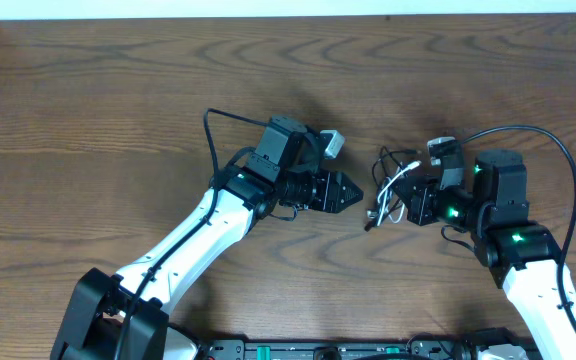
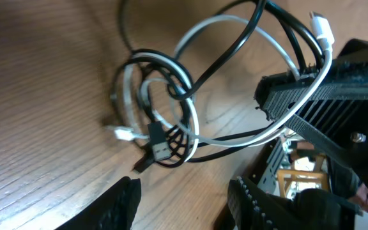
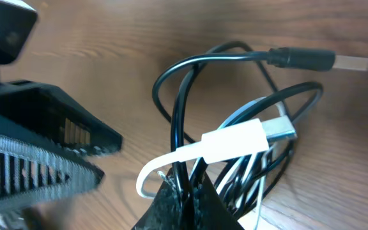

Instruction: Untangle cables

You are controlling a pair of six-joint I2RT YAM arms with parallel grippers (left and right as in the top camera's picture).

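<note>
Closest in, the left claw (image 2: 184,189) is spread apart with nothing between its fingers, nose aimed straight at the mess. Just ahead of it, not touching, is the loose end of the cables (image 2: 185,89). It's a small coil hanging above the table (image 2: 43,96), black cords looped round with the white cord (image 3: 235,142) woven through, and a couple of little plug ends poking out on the claw's side. From that coil the strands run away from the left claw to the right claw (image 3: 185,186), which is clamped tight on a black strand and the white one together. So the bundle is pinned at its far end and free at the near one. From overhead the whole thing sits between the two claws on a slant, coil end toward the left arm. A black USB plug (image 3: 305,59) sticks out to one side. My read: the right arm is the anchor, and the left has the free jaws and the short reach, so the next grab is its job. It'd want to come in along that same line, nip a single loop of the coil, then pull back along the bundle, not across it. The risk is scooping up two cords at once, since they overlap tightly there.
</note>
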